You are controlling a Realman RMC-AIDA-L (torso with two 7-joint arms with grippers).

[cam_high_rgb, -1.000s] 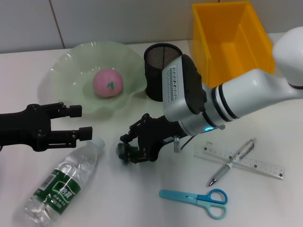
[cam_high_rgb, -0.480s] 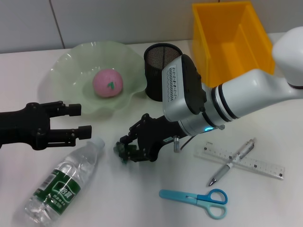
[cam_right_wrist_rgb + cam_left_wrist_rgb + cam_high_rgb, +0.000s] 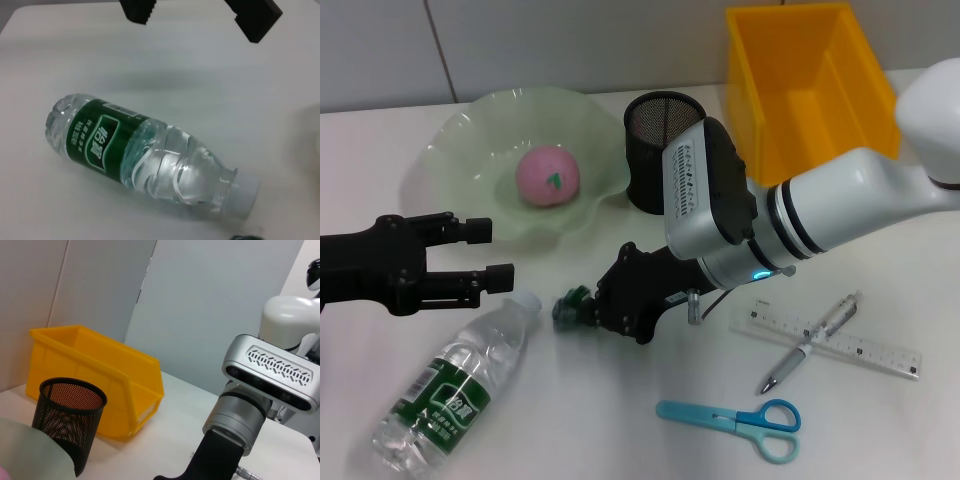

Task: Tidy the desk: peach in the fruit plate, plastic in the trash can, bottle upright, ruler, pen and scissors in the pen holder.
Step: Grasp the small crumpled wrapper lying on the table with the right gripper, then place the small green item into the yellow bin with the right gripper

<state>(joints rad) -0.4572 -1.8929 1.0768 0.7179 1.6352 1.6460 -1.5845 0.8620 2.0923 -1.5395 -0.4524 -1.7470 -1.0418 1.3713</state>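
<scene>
One scrap of green plastic (image 3: 572, 303), light and crumply, sat pinched in the right gripper (image 3: 582, 310) beside the toppled bottle (image 3: 456, 383); left gripper (image 3: 492, 254) hung spread.

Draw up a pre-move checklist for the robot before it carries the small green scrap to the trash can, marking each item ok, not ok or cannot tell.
1. Right pincer holds the small green plastic scrap: cannot tell, fingers hidden.
2. Open yellow plastic bin free to receive it: ok.
3. Left pincer clear of the right arm's path, open above the table: ok.
4. Pink peach in the pale green wavy glass plate: ok.
5. Clear plastic water bottle with green label upright: not ok, lying down.
6. Black mesh pen holder standing: ok.
</scene>
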